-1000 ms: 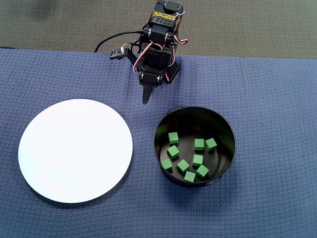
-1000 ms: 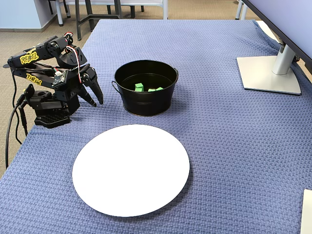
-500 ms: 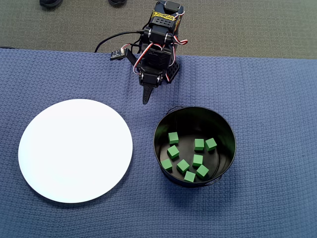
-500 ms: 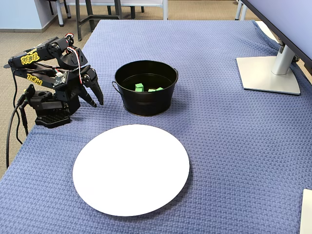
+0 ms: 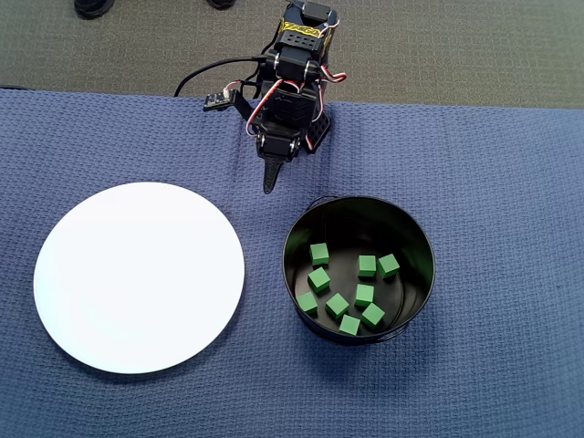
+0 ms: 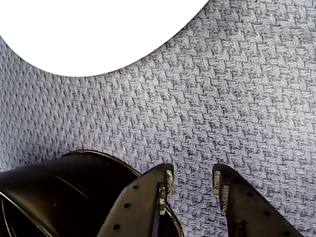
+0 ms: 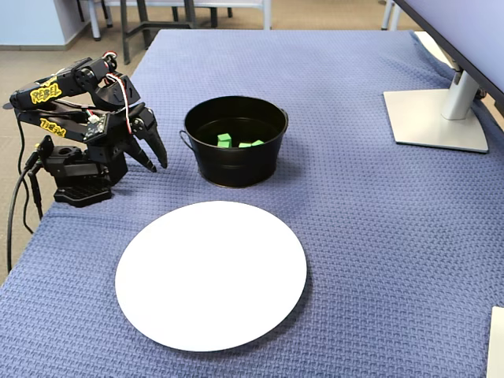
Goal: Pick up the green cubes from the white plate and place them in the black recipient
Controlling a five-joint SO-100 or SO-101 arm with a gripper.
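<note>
Several green cubes (image 5: 351, 292) lie on the bottom of the black recipient (image 5: 297, 228), which stands right of centre in the overhead view; some cubes (image 7: 225, 140) show over its wall (image 7: 236, 169) in the fixed view. The white plate (image 5: 139, 276) lies bare on the blue cloth, also seen as white plate (image 7: 211, 274) and white plate (image 6: 98, 29). My gripper (image 5: 267, 186) hangs folded back near the arm's base, between plate and recipient. Its jaws are apart, with only cloth between them in the wrist view, gripper (image 6: 192, 178). The recipient's rim (image 6: 74, 163) sits beside the left finger.
The arm's base (image 7: 79, 185) stands at the cloth's left edge in the fixed view, with a cable (image 7: 16, 213) trailing off the table. A monitor stand (image 7: 435, 120) sits at the far right. A pale object's corner (image 7: 496, 342) shows at the lower right.
</note>
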